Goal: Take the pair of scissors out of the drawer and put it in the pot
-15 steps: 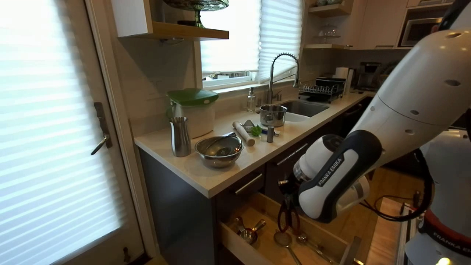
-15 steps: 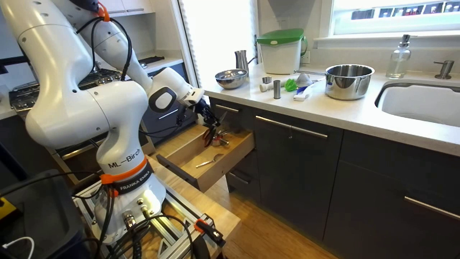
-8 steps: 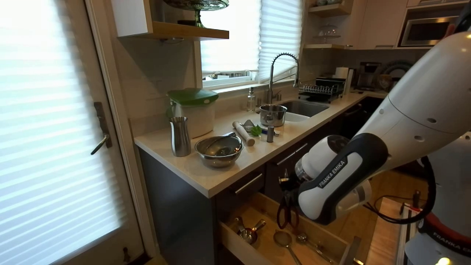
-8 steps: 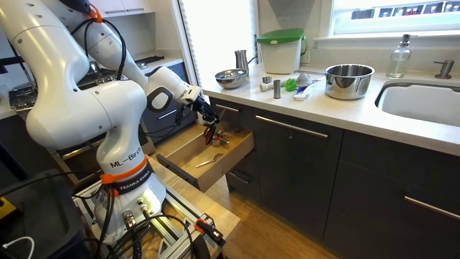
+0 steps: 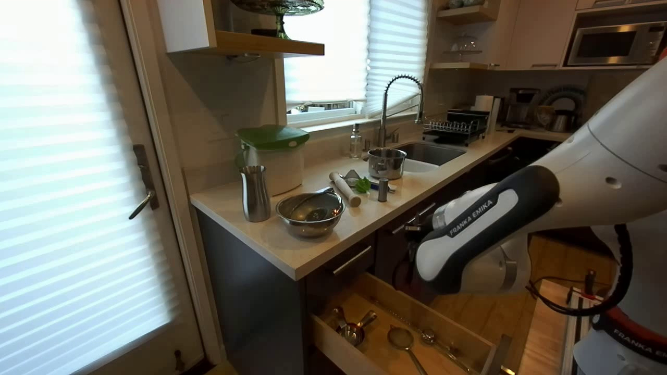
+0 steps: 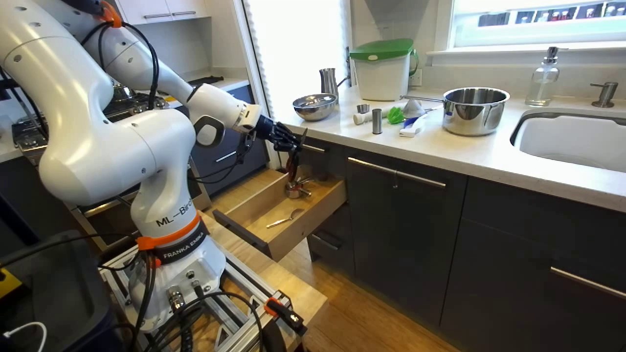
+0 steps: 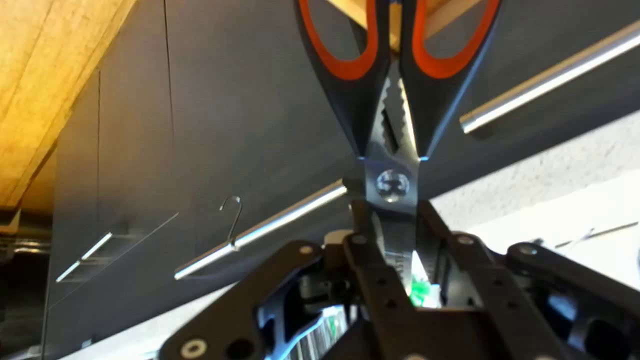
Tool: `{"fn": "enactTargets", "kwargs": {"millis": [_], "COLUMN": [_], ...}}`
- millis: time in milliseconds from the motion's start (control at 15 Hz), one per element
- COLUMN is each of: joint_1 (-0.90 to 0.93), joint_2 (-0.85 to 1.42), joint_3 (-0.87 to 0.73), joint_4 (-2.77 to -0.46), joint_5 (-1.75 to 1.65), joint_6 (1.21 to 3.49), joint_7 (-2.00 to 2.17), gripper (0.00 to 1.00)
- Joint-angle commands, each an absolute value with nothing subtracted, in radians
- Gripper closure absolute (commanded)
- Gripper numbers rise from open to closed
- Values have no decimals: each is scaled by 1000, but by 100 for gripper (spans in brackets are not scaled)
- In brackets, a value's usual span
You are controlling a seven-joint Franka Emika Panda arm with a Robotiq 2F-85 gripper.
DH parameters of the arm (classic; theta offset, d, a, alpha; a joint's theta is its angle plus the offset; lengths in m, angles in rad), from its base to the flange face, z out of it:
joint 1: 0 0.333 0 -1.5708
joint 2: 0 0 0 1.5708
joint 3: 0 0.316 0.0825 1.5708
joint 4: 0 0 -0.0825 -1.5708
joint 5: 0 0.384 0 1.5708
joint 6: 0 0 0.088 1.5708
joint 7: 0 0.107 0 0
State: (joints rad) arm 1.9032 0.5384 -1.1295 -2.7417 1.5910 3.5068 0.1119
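My gripper (image 7: pixel 392 222) is shut on the scissors (image 7: pixel 392 172), gripping the blades just past the pivot. The black and orange handles point away from the gripper. In an exterior view, the gripper (image 6: pixel 295 144) holds the scissors (image 6: pixel 292 166) with handles down, above the far part of the open drawer (image 6: pixel 313 222). In another exterior view the scissors are dark and mostly hidden by the arm. The drawer (image 5: pixel 333 341) has a pale wood interior. The shiny steel pot (image 6: pixel 474 117) stands upright on the counter beside the sink, well apart from the gripper; it also shows here (image 5: pixel 386 165).
The drawer holds a small strainer (image 5: pixel 400 338) and measuring cups (image 5: pixel 351 333). On the counter are a metal bowl (image 6: pixel 315 110), a steel canister (image 6: pixel 330 80), a green-lidded bin (image 6: pixel 384 76) and small utensils (image 6: pixel 396 116). The counter edge and drawer handles (image 6: pixel 396 172) are near the arm.
My gripper has risen and turned more level, carrying the scissors up from the drawer and toward the counter side. The arm has swung with it. Drawer and pot have not moved.
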Motion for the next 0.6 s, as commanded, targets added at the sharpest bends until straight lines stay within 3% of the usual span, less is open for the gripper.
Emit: {"fn": "enactTargets", "kwargs": {"millis": [0, 200, 267, 333, 533], "joint_1": [2023, 2199, 2092, 2076, 2053], "joint_2": [403, 312, 430, 310, 312], "joint_3": [-1259, -1458, -1339, -1330, -1305], "joint_4": [-2746, -2742, -2742, -2750, -2750], "joint_5": [1807, 1868, 1826, 1755, 1753], "joint_6": [3713, 3888, 3804, 3909, 3909], "joint_7": [-88, -170, -95, -64, -62], "gripper": [94, 94, 94, 74, 74]}}
